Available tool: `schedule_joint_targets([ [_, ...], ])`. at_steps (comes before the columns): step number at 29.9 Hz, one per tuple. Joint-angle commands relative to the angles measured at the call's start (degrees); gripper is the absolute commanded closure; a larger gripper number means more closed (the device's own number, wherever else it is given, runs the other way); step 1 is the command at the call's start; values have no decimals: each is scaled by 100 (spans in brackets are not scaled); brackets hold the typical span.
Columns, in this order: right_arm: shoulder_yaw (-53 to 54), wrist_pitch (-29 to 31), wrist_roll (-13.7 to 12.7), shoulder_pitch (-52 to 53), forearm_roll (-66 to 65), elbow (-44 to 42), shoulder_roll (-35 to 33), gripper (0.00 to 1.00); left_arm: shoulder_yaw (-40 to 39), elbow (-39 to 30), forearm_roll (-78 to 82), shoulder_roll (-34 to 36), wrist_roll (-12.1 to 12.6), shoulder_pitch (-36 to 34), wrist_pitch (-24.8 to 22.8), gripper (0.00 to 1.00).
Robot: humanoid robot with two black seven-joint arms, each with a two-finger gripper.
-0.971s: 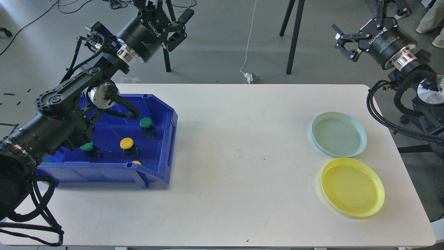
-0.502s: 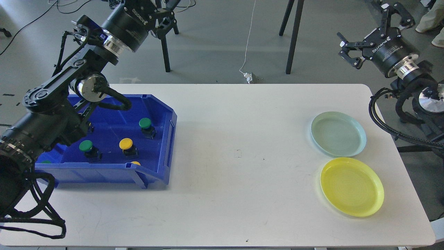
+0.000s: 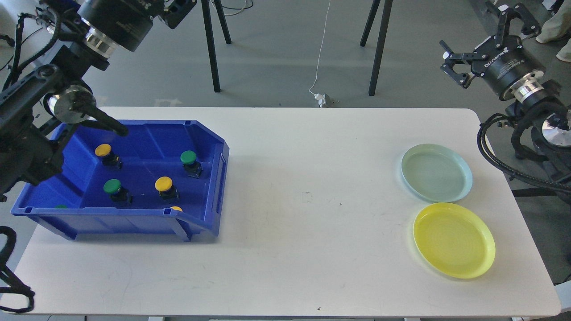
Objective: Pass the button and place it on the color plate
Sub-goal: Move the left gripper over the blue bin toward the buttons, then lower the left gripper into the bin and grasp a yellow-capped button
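A blue bin [image 3: 221, 174] at the table's left holds several buttons: yellow ones [image 3: 103, 150] [image 3: 163, 183] and green ones [image 3: 188, 157] [image 3: 112, 186]. Another yellow cap [image 3: 175, 208] and a green cap [image 3: 61, 206] peek over the front wall. A pale green plate [image 3: 436, 172] and a yellow plate [image 3: 453, 240] lie at the right, both empty. My left gripper [image 3: 179, 8] is high above the bin's far side, cut off by the top edge. My right gripper [image 3: 473, 31] is open and empty, in the air beyond the table's far right corner.
The white table [image 3: 312, 232] spans the view between bin and plates. Black stand legs [image 3: 379, 44] and a white cable with plug [image 3: 320, 96] are on the floor behind the table. My left arm's links hang over the bin's left end.
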Motion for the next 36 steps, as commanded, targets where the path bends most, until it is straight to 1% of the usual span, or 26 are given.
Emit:
schedule_joint_targets([
  [1, 10, -1, -1, -47, -1, -9, -29, 1, 2258, -225, 1159, 705, -1, -1572, 5, 0],
  [2, 10, -1, -1, -73, -1, -18, -29, 1, 2882, -286, 1537, 803, -1, -2055, 5, 0],
  [3, 10, -1, -1, -100, -1, -35, -37, 1, 3680, -348, 2019, 864, -1, -2608, 5, 0],
  [6, 10, -1, -1, -126, -1, -97, -46, 1, 5712, -401, 3347, 804, -1, -3805, 5, 0],
  [8, 10, -1, -1, -144, -1, -106, -46, 1, 6602, -410, 4086, 602, -1, -4124, 5, 0],
  [9, 10, -1, -1, -161, -1, -106, -55, 1, 6910, -410, 4403, 497, -1, -4160, 5, 0],
  [10, 10, -1, -1, -187, -1, -106, -55, 1, 7053, -410, 4632, 452, -1, -4143, 5, 0],
  [12, 10, -1, -1, -196, -1, -106, -55, 1, 7203, -401, 4897, 426, -1, -3994, 5, 0],
  [13, 10, -1, -1, -205, -1, -114, -55, 1, 7212, -392, 4924, 417, -1, -3784, 5, 0],
  [14, 10, -1, -1, -205, -10, -114, -55, 1, 7160, -366, 4933, 408, -1, -3539, 5, 0],
  [18, 1, -1, -1, -214, -10, -193, -38, 1, 7037, -261, 4933, 390, -1, -3028, 5, 0],
  [21, 1, -1, -1, -214, -10, -194, -20, 1, 6958, 20, 4925, 303, -1, -2659, 5, 0],
  [24, 1, -1, -1, -214, -10, -194, -11, 1, 6651, 389, 4925, 48, -1, -2316, 5, 0],
  [27, 1, -1, -1, -214, -10, -185, -20, 1, 6492, 609, 4925, -5, -1, -2157, 5, 0],
  [30, -8, -1, -1, -214, -10, -185, -46, 1, 6500, 715, 4925, -75, -1, -2104, 5, 0],
  [36, 1, -1, -1, -284, -10, -185, -46, 1, 6492, 1145, 4925, -391, -1, -1682, 5, 0],
])
